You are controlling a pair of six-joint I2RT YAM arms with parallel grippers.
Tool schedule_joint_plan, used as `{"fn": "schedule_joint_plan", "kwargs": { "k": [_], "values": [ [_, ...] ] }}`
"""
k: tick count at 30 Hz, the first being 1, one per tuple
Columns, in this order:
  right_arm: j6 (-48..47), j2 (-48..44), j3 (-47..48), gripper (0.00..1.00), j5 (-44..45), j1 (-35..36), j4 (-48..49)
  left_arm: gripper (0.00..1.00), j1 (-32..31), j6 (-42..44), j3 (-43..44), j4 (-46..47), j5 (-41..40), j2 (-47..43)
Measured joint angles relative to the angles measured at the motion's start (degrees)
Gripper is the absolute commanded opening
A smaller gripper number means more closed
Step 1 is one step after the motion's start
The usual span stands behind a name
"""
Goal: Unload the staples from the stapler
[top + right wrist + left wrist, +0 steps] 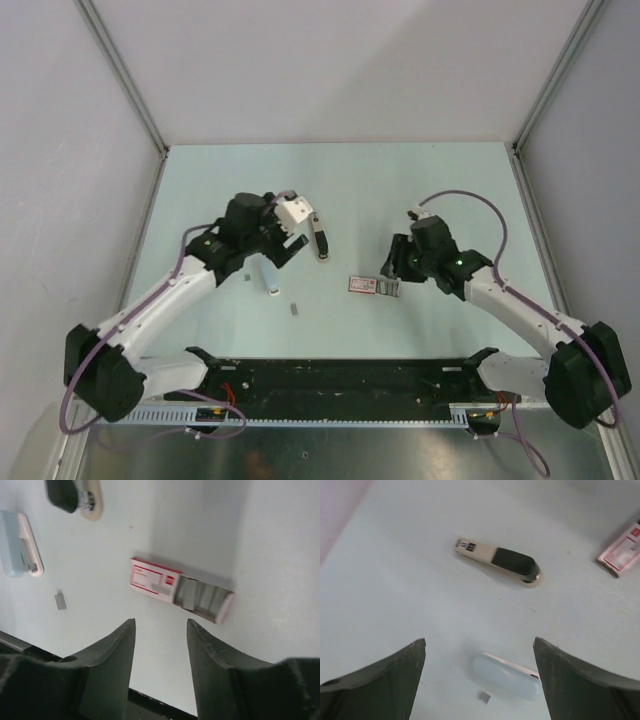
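Observation:
The pale blue and white stapler (267,278) lies flat on the table, shut as far as I can see. In the left wrist view the stapler (507,676) lies between and below my open fingers. A small grey staple strip (294,308) lies loose just beside it, and shows in the left wrist view (484,696); another shows in the right wrist view (60,601). My left gripper (283,250) (479,641) is open and empty, high above the stapler. My right gripper (392,264) (160,622) is open and empty, near the red-and-white box. The stapler shows at the left edge of the right wrist view (17,542).
A black and beige stapler (321,240) (500,561) (75,495) lies beyond the blue one. A red-and-white labelled box (362,285) (621,552) (152,580) lies at mid table with its tray (202,597) slid out, full of grey staple strips.

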Motion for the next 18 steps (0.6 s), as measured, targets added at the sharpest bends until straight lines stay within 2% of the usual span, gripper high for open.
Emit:
{"fn": "schedule_joint_plan", "kwargs": {
  "k": [5, 10, 13, 18],
  "values": [
    [1.3, 6.3, 7.5, 0.60, 9.4, 13.0, -0.6, 0.98, 6.1, 0.3, -2.1, -2.5, 3.3, -5.3],
    [3.3, 19.0, 16.1, 0.61, 16.4, 25.5, -0.5, 0.99, 16.9, -2.0, -2.4, -5.0, 8.6, -5.4],
    [4.5, 28.2, 22.8, 0.62, 19.8, 31.0, -1.4, 0.99, 21.3, -3.4, -2.9, -5.1, 10.1, -5.6],
    [6.1, 39.7, 32.6, 0.63, 23.6, 37.3, -2.4, 0.99, 24.0, -4.8, -3.8, -6.0, 11.0, -7.0]
  ]
}}
